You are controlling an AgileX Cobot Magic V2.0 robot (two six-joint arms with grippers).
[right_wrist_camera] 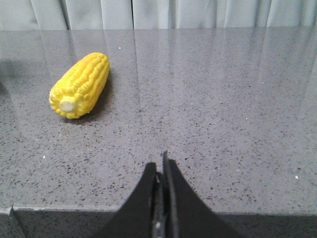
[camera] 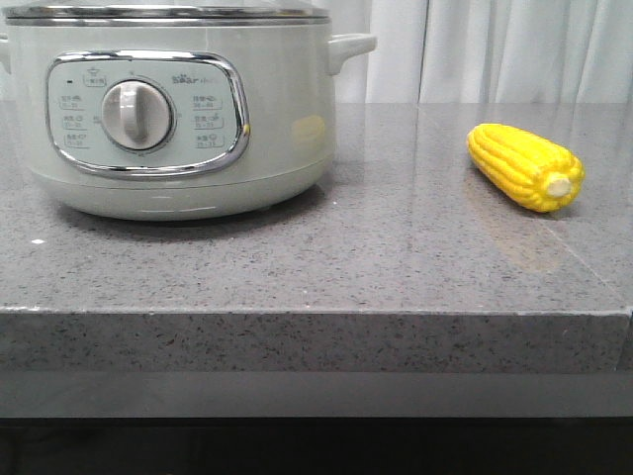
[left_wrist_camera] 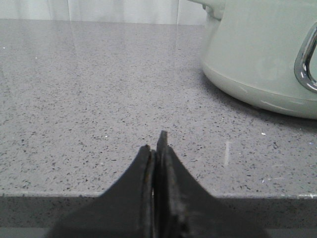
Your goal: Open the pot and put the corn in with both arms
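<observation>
A large pale grey-green pot [camera: 178,109] stands at the left of a speckled grey table [camera: 396,267], its metal rim cut off by the frame — whether a lid sits on it cannot be seen. A short yellow corn [camera: 525,166] lies on its side well apart to the right, pale stub end toward the table's front edge. Both sets of fingers, left [left_wrist_camera: 156,148] and right [right_wrist_camera: 162,166], are pressed together and empty, near that edge. The corn looks light, firm and bumpy; grip it across its middle. The pot looks heavy.
</observation>
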